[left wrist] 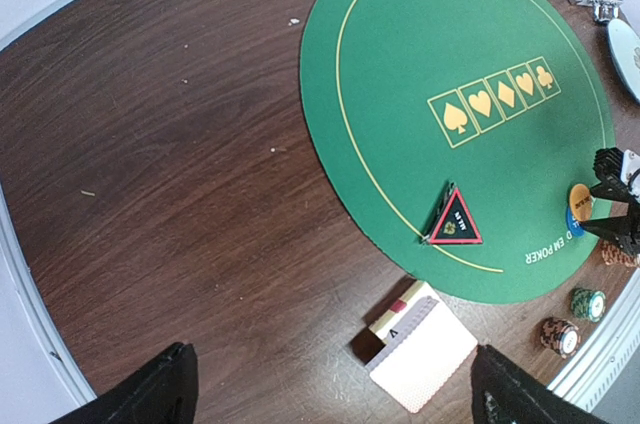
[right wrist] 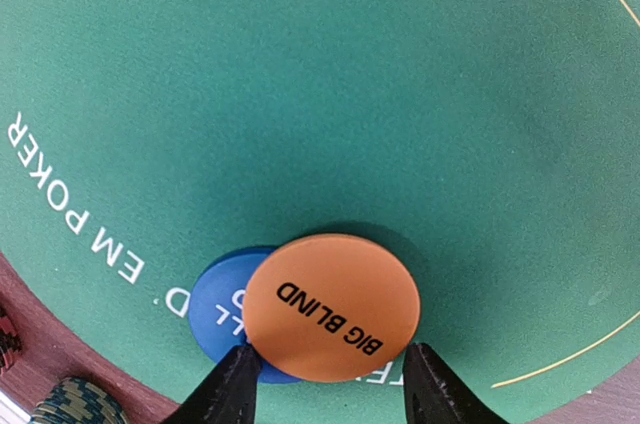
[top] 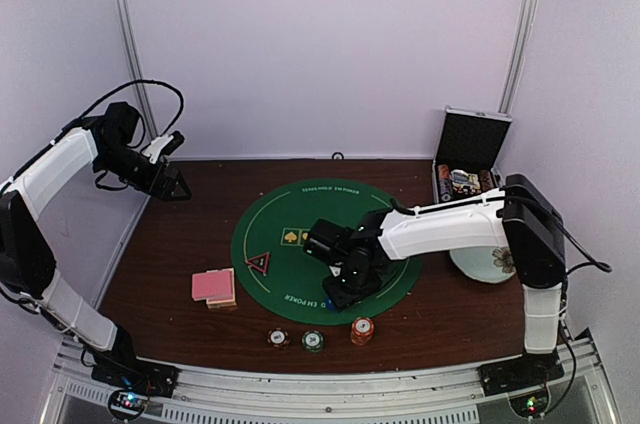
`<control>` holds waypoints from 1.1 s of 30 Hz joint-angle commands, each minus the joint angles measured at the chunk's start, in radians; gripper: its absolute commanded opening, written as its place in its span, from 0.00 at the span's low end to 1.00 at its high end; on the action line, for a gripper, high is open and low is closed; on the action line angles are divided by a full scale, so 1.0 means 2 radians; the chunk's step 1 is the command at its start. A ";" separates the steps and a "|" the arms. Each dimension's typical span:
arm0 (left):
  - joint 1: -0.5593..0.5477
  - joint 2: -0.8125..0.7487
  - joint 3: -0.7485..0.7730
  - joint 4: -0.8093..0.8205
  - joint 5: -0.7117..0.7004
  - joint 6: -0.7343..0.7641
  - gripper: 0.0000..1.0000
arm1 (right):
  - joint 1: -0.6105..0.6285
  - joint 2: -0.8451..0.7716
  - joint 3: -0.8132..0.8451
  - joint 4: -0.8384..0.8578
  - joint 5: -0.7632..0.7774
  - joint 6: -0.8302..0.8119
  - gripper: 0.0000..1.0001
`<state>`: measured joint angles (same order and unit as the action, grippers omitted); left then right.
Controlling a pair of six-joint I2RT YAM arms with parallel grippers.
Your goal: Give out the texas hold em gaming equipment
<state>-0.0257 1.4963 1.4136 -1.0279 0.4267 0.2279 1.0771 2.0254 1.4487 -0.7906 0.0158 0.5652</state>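
Orange BIG BLIND disc sits right between the fingers of your right gripper, half covering the blue small blind disc on the green mat. You cannot tell whether they pinch it. Your left gripper hangs wide apart, with nothing between its fingers.

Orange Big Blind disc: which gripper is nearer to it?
Right. The right gripper straddles the orange disc on the green mat; the left gripper hangs far off, far left.
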 commanded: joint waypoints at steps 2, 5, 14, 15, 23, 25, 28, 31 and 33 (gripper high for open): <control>0.004 -0.014 0.012 -0.006 0.004 0.009 0.98 | -0.009 0.004 -0.010 0.010 -0.006 0.009 0.53; 0.004 -0.011 0.014 -0.006 0.006 0.007 0.98 | -0.022 -0.001 -0.028 0.030 -0.024 0.013 0.51; 0.004 -0.008 0.022 -0.011 0.005 0.007 0.98 | -0.054 0.002 -0.033 0.061 -0.050 0.011 0.45; 0.004 -0.008 0.023 -0.011 0.003 0.008 0.98 | -0.057 0.004 -0.034 0.062 -0.049 0.010 0.45; 0.004 -0.005 0.026 -0.011 0.003 0.007 0.98 | -0.077 0.039 0.002 0.062 -0.042 0.005 0.44; 0.004 -0.006 0.025 -0.011 0.003 0.008 0.97 | -0.081 0.049 0.016 0.062 -0.038 0.003 0.44; 0.004 -0.007 0.024 -0.011 0.001 0.009 0.98 | -0.089 0.062 0.037 0.059 -0.031 -0.001 0.44; 0.004 -0.007 0.023 -0.011 -0.002 0.010 0.97 | -0.100 0.079 0.061 0.055 -0.022 -0.008 0.43; 0.004 -0.008 0.023 -0.011 -0.002 0.011 0.98 | -0.108 0.091 0.080 0.051 -0.015 -0.013 0.43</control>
<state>-0.0257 1.4963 1.4345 -1.0492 0.4236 0.2329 0.9119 2.1181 1.5627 -0.7223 -0.1207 0.5694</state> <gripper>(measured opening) 0.975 0.434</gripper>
